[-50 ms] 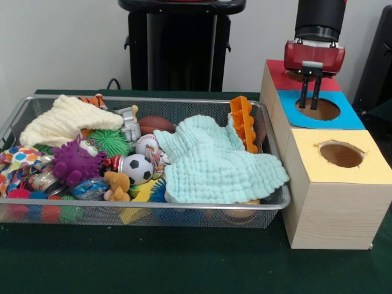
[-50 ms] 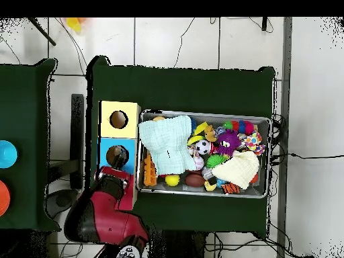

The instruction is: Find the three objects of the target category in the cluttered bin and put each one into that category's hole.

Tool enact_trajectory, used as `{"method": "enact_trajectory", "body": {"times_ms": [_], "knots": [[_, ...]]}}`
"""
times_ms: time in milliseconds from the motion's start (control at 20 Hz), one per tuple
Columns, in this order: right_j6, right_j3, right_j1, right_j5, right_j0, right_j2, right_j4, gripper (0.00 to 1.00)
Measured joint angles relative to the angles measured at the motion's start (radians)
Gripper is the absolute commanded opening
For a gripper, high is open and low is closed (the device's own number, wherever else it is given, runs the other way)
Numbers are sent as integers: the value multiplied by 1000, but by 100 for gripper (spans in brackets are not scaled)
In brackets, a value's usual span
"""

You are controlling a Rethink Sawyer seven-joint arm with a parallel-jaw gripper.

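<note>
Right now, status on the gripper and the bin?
Gripper open, empty, above blue-topped wooden box's hole. Wire mesh bin full of toys. Pale green cloth covers its box-side half.

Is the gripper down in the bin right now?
No, the gripper hangs open over the blue box's hole, outside the bin.

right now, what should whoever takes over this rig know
Gripper: jaws open, holding nothing, hanging over the blue hole of the wooden box.
Bin: full of clutter; soccer ball, baseball and football lie in its middle, the mint cloth beside them.
Done: cannot tell what went in.
Left: return to the bin and search.
</note>
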Motion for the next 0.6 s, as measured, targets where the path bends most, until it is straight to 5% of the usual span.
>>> {"method": "enact_trajectory", "body": {"times_ms": [600], "knots": [[0,0,-12,0,-16,1,-2,0]]}}
